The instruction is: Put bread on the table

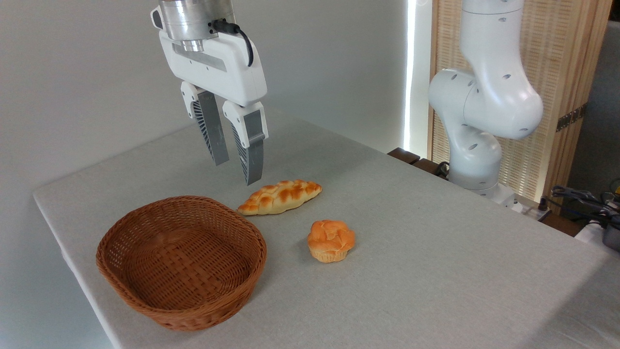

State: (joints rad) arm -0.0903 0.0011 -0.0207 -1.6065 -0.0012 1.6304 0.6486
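Though the long braided golden-brown bread (280, 197) on the light grey tabletop (436, 252) looks light and soft, it suits a gentle mid-length pinch, just below the spread, empty fingers (236, 165).

Bright, sharp; window glare behind, soft shadows

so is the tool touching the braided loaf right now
Apart. The camera view shows the tool hanging open above the braided loaf, with bare table visible between fingertips and crust.
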